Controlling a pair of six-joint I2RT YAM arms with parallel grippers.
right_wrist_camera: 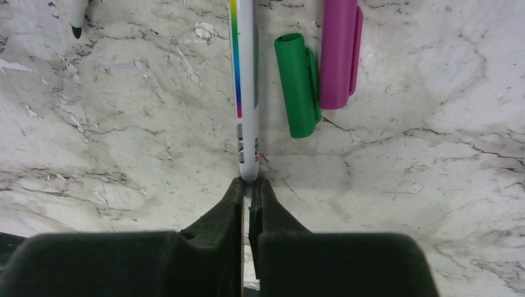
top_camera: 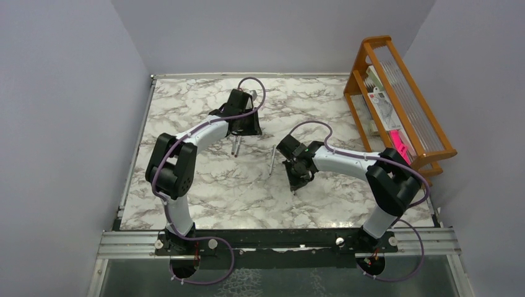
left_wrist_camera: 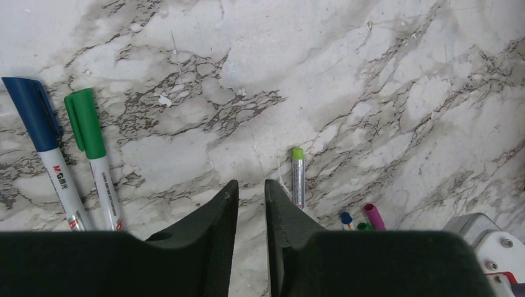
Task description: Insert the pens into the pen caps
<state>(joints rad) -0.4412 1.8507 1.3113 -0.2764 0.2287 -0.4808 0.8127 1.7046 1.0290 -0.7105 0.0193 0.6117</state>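
Two loose caps, a green cap [right_wrist_camera: 298,83] and a magenta cap [right_wrist_camera: 339,52], show best in the right wrist view, side by side on the marble table [right_wrist_camera: 433,185] just beside a white pen [right_wrist_camera: 247,93]. There the right fingers [right_wrist_camera: 229,210] are clenched at that pen's near end; whether they pinch it I cannot tell. Only the left wrist view shows a blue-capped pen [left_wrist_camera: 37,136] next to a green-capped pen [left_wrist_camera: 90,148], with the left fingers [left_wrist_camera: 223,210] slightly parted around nothing

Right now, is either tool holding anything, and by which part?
The right tool seems to pinch the white pen by its very end. The left tool stands open, holding nothing.
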